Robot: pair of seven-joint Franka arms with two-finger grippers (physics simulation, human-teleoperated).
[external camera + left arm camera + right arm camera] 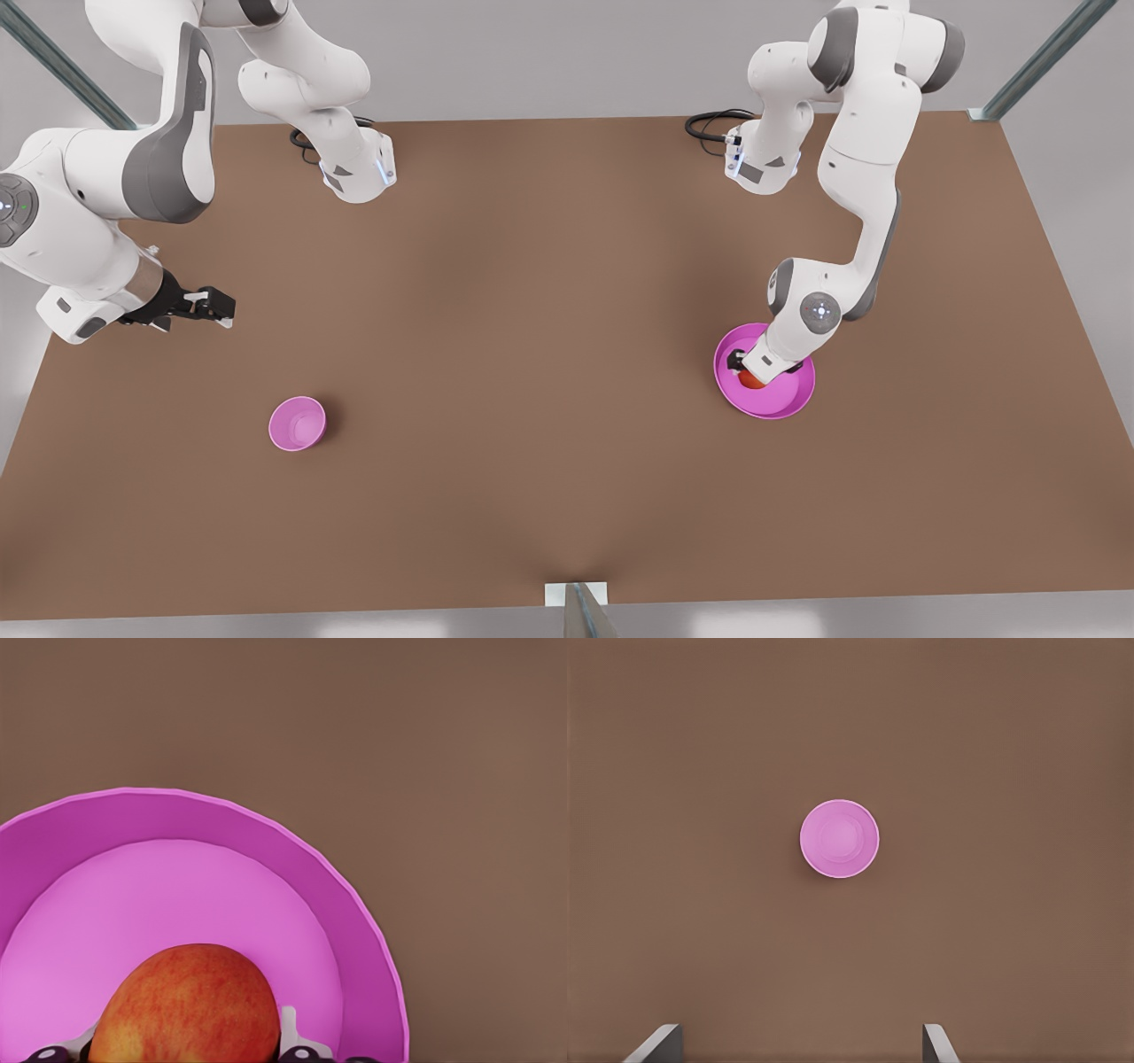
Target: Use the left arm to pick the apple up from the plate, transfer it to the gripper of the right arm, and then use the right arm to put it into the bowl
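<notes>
My right end effector hangs over the tabletop at the front view's left, waiting, its fingers spread wide with nothing between them. The bowl sits well below it, toward the camera and slightly to that view's right, straight under its wrist camera. Far across at the front view's right, my left end effector is down inside the plate, and the apple lies directly between its fingers, one on each flank. I cannot tell whether they are pressing it yet. The apple appears to rest on the plate, so I judge the lift is next.
</notes>
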